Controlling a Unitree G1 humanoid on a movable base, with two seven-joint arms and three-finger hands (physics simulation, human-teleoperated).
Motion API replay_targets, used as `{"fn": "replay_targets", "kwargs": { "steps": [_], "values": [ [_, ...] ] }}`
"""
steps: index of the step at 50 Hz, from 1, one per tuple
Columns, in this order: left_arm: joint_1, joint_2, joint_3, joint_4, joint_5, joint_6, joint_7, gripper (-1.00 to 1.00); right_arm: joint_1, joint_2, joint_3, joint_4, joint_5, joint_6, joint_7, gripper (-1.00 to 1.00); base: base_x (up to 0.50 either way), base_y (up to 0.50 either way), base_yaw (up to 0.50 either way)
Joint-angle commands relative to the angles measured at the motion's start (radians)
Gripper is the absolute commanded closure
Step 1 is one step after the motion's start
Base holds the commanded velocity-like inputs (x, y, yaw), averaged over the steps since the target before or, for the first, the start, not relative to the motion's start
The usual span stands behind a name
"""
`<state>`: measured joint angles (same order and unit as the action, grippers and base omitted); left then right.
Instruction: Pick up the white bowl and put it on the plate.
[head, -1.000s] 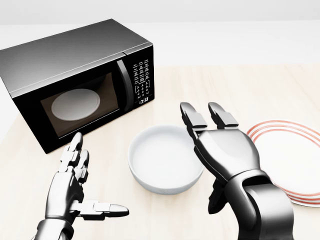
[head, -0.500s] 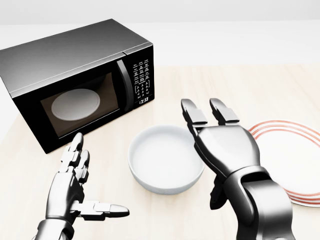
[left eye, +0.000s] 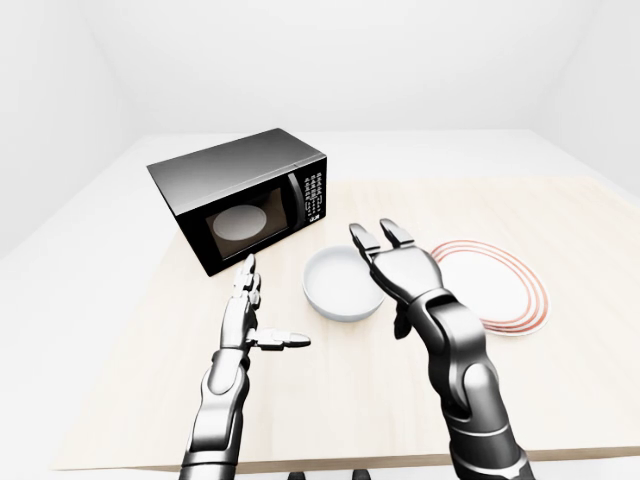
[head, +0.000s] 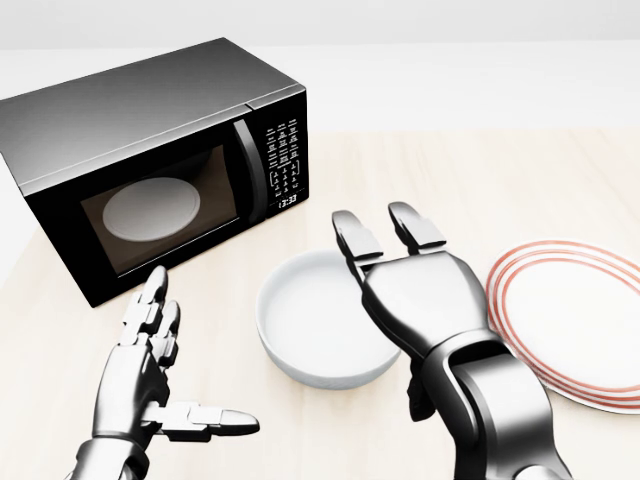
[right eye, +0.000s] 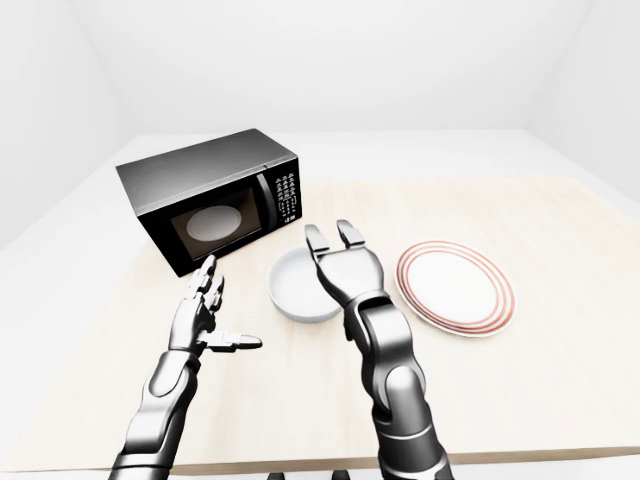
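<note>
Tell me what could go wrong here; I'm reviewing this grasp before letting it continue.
The right hand is open over the white bowl at its right rim, so closing on only that edge could tip or push the bowl leftward. The plate lies close on the right; a low carry might clip its rim. The left hand is open and apart, giving no support.
</note>
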<state>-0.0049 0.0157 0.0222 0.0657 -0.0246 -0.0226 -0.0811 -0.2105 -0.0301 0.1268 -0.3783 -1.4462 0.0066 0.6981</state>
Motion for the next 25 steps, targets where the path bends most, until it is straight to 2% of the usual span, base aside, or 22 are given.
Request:
{"fn": "replay_targets", "kwargs": {
  "steps": [1,13,20,25],
  "values": [
    [-0.004,0.001,0.001,0.014,0.0,-0.009,-0.001,-1.0,0.001,0.014,0.019,0.048,-0.023,-0.022,0.0,-1.0,0.0,0.0,0.0],
    [-0.004,0.0,0.0,0.017,0.001,-0.012,-0.001,-1.0,0.007,0.017,0.026,0.075,-0.025,-0.023,0.0,-1.0,0.0,0.0,0.0],
    [0.0,0.0,-0.002,0.002,0.001,-0.001,0.0,-1.0,0.025,0.017,0.033,0.089,-0.025,-0.021,0.0,-1.0,0.0,0.0,0.0],
    [-0.001,0.0,0.0,0.011,0.001,-0.009,-0.002,-1.0,0.039,0.017,0.039,0.105,-0.025,-0.02,0.0,-1.0,0.0,0.0,0.0]
  ]
}}
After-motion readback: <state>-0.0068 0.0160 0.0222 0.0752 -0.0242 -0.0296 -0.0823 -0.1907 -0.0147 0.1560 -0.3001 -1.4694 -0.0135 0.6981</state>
